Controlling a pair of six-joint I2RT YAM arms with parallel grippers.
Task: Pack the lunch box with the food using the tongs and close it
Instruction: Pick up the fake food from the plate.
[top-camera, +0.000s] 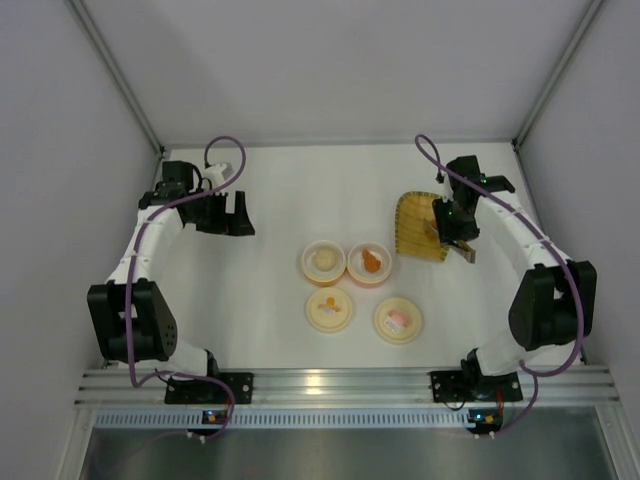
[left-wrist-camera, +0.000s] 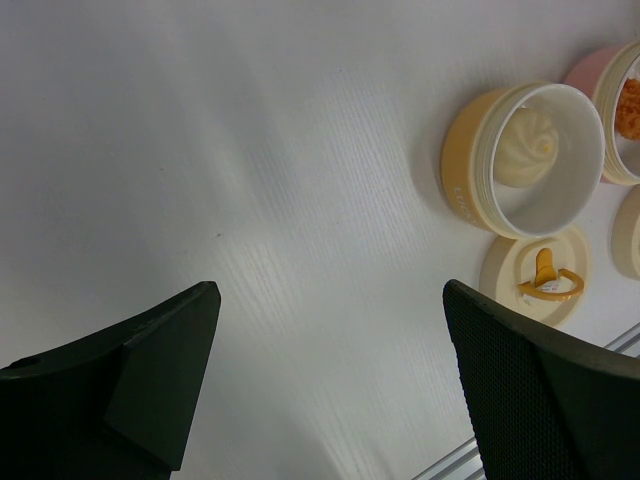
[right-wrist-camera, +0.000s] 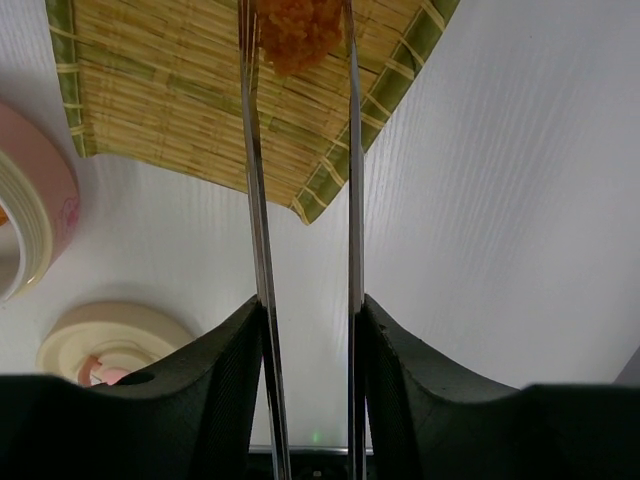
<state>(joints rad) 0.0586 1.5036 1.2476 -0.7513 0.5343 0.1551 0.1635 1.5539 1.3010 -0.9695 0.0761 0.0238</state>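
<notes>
One camera sits high above and behind my bases, looking down at a slant on the whole worktop (top-camera: 300, 190), far enough off to take in both arms. My left wrist camera looks out between my left jaws, slanting down at the worktop from fairly near; a yellow tub (left-wrist-camera: 462, 170) and a lid (left-wrist-camera: 508, 268) lie beyond the jaw tips. My right wrist camera looks out along the tongs (right-wrist-camera: 262, 250) between my right jaws, close over the bamboo tray (right-wrist-camera: 150, 100). Both wrist views catch the pink tub (right-wrist-camera: 45, 170) at an edge; the overhead view covers both.
</notes>
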